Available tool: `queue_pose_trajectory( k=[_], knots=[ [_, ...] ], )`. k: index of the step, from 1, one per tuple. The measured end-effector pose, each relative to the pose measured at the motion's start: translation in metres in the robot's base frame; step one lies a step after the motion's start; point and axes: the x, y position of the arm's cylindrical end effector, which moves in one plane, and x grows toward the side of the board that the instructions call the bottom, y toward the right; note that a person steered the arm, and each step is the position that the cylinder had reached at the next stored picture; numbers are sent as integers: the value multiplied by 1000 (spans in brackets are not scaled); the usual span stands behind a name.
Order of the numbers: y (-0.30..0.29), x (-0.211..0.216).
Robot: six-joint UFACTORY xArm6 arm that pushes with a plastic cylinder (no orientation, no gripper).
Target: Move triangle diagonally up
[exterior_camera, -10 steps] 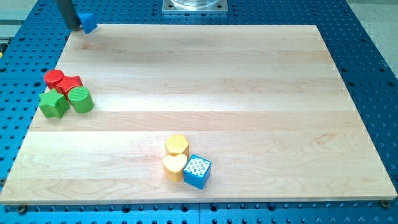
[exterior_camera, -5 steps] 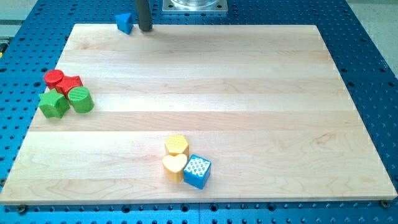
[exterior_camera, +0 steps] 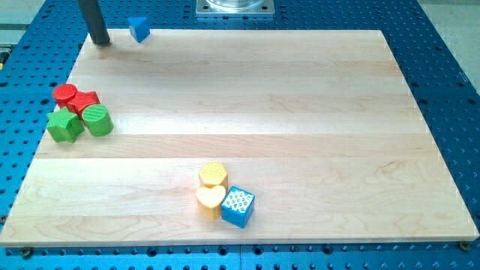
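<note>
Beside my tip (exterior_camera: pixel 100 42), blue triangle (exterior_camera: pixel 138 29).

Straight dark grey rod, smooth and round, plain matte surface, my tip (exterior_camera: pixel 100 43) blunt, no markings

Near the left edge: red cylinder (exterior_camera: pixel 64 94), red block (exterior_camera: pixel 85 100), green block (exterior_camera: pixel 64 126), green cylinder (exterior_camera: pixel 97 120), clustered. Near the bottom edge: yellow hexagon (exterior_camera: pixel 213 175), yellow heart (exterior_camera: pixel 211 201), blue cube (exterior_camera: pixel 238 206), touching.
</note>
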Motion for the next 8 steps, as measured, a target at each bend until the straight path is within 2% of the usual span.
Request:
queue_pose_trajectory(
  k=[2,3,4,6,7,8],
  knots=[
    [12,-6],
    [67,-5],
    [90,-4],
    [121,81],
    [121,35],
    [164,31]
  ],
)
